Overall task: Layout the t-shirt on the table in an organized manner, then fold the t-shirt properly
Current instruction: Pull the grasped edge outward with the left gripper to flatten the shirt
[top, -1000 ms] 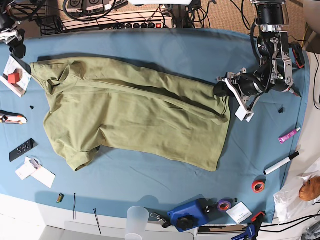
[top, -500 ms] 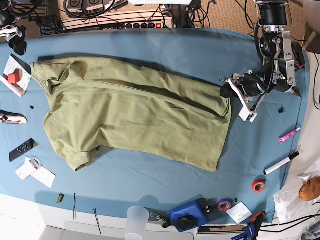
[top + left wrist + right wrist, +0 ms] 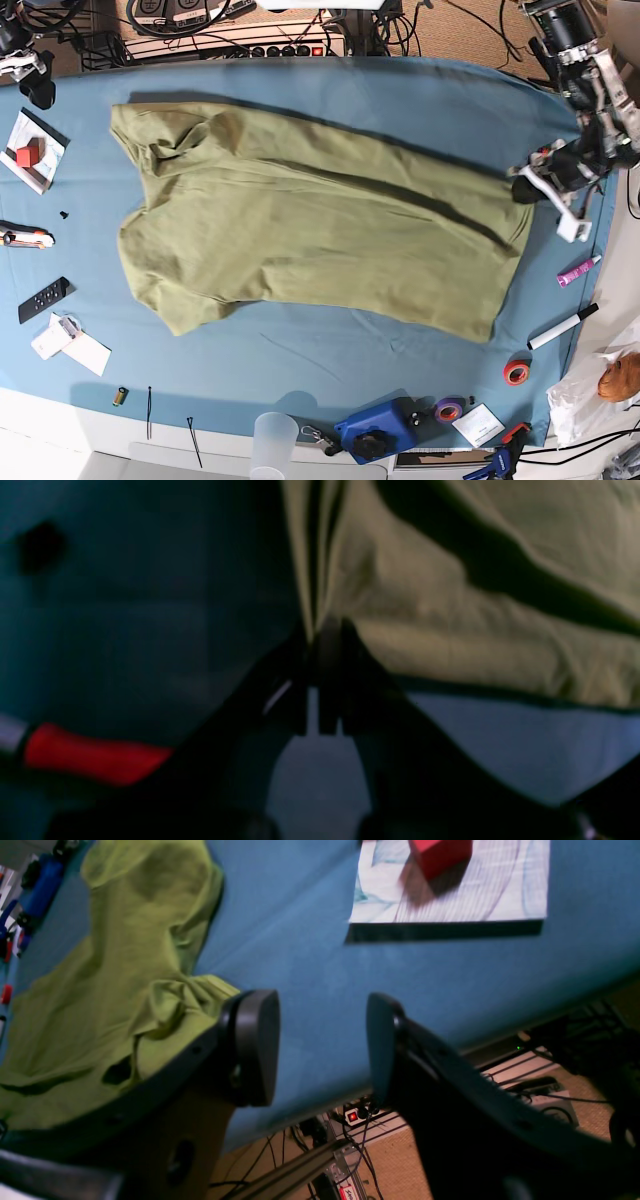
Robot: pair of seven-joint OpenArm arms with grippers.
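Observation:
The olive-green t-shirt [image 3: 320, 230] lies spread across the middle of the blue table [image 3: 330, 360], its collar end at the left and its hem at the right. My left gripper [image 3: 522, 188] is at the shirt's far right corner and is shut on the hem. Up close, the fingertips [image 3: 325, 630] pinch a fold of the t-shirt [image 3: 450, 630]. My right gripper [image 3: 36, 90] hovers over the table's far left corner, apart from the cloth. Its jaws [image 3: 322, 1040] stand open and empty, with the t-shirt [image 3: 115, 980] off to their left.
A paper with a red cube [image 3: 28, 150] lies at the left edge, with a remote [image 3: 43, 300] below it. A pink tube [image 3: 578, 270], marker [image 3: 562, 326] and red tape roll [image 3: 516, 373] sit at the right. A blue tool [image 3: 378, 428] and a clear cup [image 3: 274, 440] stand along the front edge.
The left gripper closed on the hem corner and moved right, dragging the whole shirt rightward and stretching it longer. The right gripper stayed at the far left corner.

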